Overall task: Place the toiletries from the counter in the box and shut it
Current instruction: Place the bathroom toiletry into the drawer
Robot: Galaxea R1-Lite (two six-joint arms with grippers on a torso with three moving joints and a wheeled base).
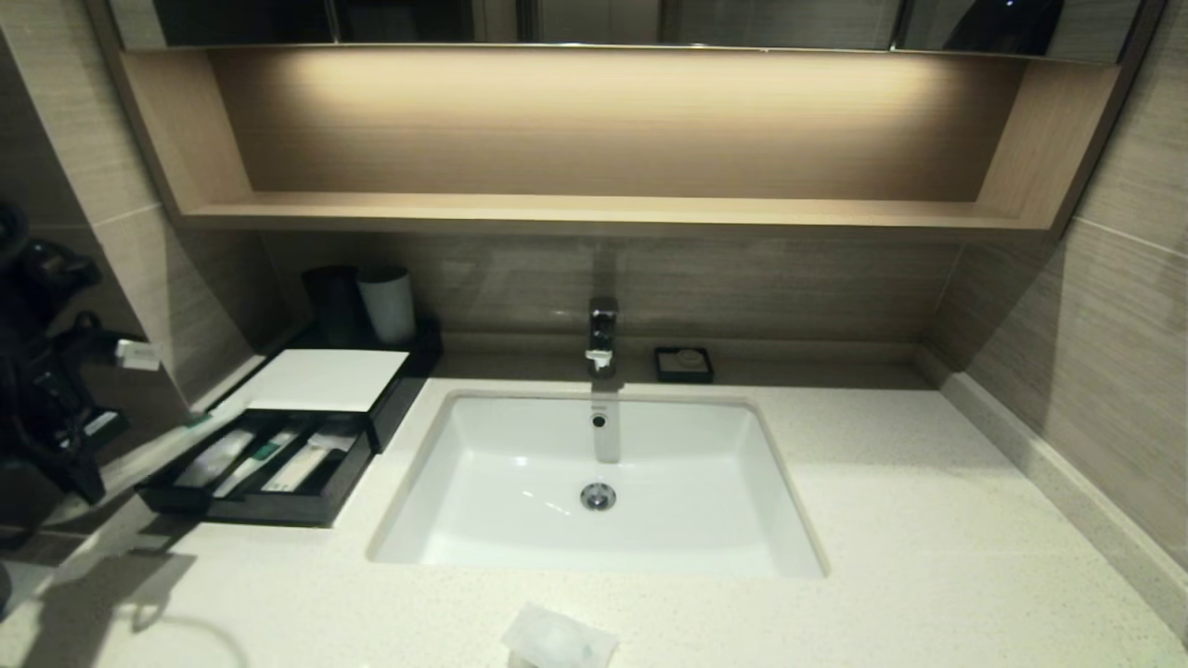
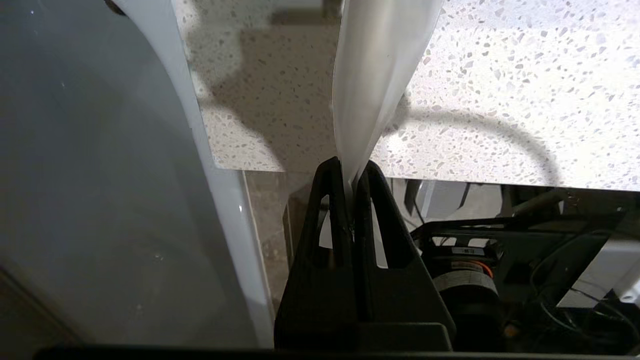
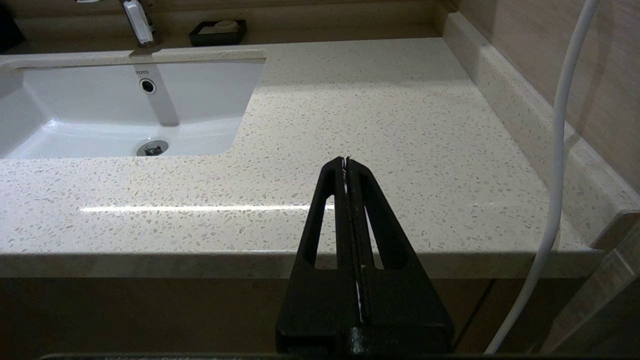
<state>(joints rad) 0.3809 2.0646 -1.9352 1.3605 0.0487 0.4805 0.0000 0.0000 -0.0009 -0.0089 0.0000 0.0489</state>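
The black box (image 1: pixel 390 408) with a white top panel (image 1: pixel 320 378) stands at the counter's (image 1: pixel 928 520) left. Its front drawer (image 1: pixel 278 508) is pulled out and holds slim clear sachets (image 1: pixel 299 467), one with a green part (image 1: pixel 266 452). My left gripper (image 2: pixel 351 167) is shut on a slim clear sachet (image 2: pixel 375 75) above the counter's front left edge. My left arm (image 1: pixel 56 408) shows at the far left, and a green tip (image 1: pixel 198 419) shows just beyond the drawer's left corner. A crinkly clear packet (image 1: pixel 557 640) lies at the counter's front edge. My right gripper (image 3: pixel 346 161) is nearly shut over the right front edge.
A white sunken basin (image 1: pixel 520 520) with a faucet (image 1: pixel 601 334) fills the middle. A black cup (image 1: pixel 334 301) and a white cup (image 1: pixel 388 301) stand behind the box. A small black dish (image 1: pixel 684 364) sits at the back. A white cable (image 3: pixel 555 200) hangs at the right.
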